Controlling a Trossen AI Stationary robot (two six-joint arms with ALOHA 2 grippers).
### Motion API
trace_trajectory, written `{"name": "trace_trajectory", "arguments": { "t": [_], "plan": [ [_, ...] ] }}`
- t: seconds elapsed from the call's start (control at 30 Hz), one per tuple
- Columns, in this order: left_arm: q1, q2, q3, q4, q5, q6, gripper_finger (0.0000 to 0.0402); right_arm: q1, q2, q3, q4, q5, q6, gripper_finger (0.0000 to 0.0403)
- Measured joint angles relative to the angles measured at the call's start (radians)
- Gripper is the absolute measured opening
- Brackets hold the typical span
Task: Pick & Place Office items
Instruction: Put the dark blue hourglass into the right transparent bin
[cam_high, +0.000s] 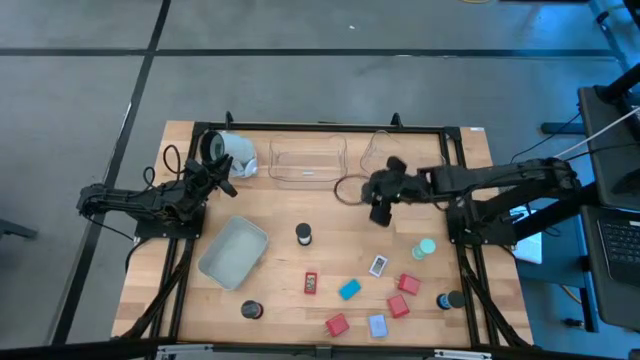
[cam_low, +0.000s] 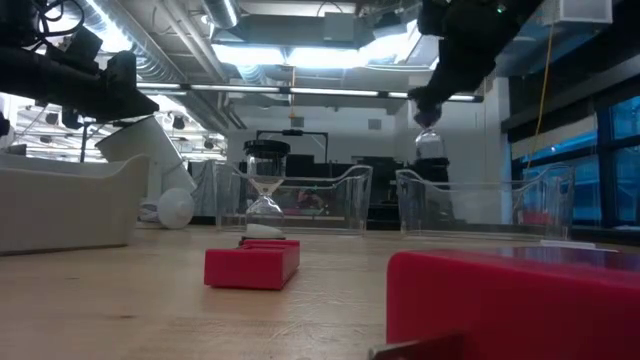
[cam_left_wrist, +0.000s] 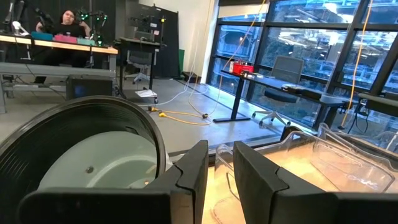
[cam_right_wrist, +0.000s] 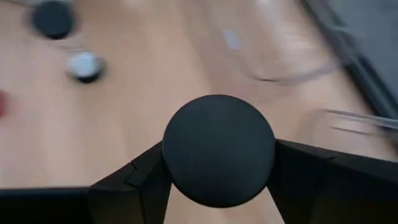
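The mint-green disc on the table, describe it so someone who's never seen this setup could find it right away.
Look at the wooden table from above, on the right arm's side. Just in front of that arm's base lies the mint-green disc, beside the loose red and blue blocks. It is the only round, pale green piece; its neighbours are square-edged blocks or black cylinders.

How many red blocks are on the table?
4. One lies mid-table, near the teal piece. Three are nearer the front right: one, one just in front of it, and one closest to the front edge. None seems hidden.
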Motion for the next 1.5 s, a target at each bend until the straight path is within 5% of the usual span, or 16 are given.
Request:
{"name": "trace_trajectory", "arguments": {
  "t": [0.27,0.47,0.67,0.77,0.87,1.5],
  "plan": [
    [0.000,0.000,0.000,0.000,0.002,-0.001,0.0072,-0.265,-0.157,0.003,-0.061,0.022,-0.050,0.0205],
    [0.000,0.000,0.000,0.000,0.001,-0.009,0.0072,-0.431,-0.138,-0.048,0.028,0.012,-0.053,0.0210],
    [0.000,0.000,0.000,0.000,0.002,-0.009,0.0072,-0.586,-0.089,-0.209,0.239,-0.072,-0.085,0.0208],
    [0.000,0.000,0.000,0.000,0.002,-0.009,0.0072,-0.660,-0.083,-0.281,0.362,-0.212,-0.042,0.0208],
    [0.000,0.000,0.000,0.000,0.002,-0.010,0.0072,-0.679,-0.084,-0.338,0.481,-0.288,-0.021,0.0208],
    [0.000,0.000,0.000,0.000,0.001,-0.009,0.0072,-0.677,0.055,-0.388,0.536,-0.198,0.020,0.0209]
  ]
}}
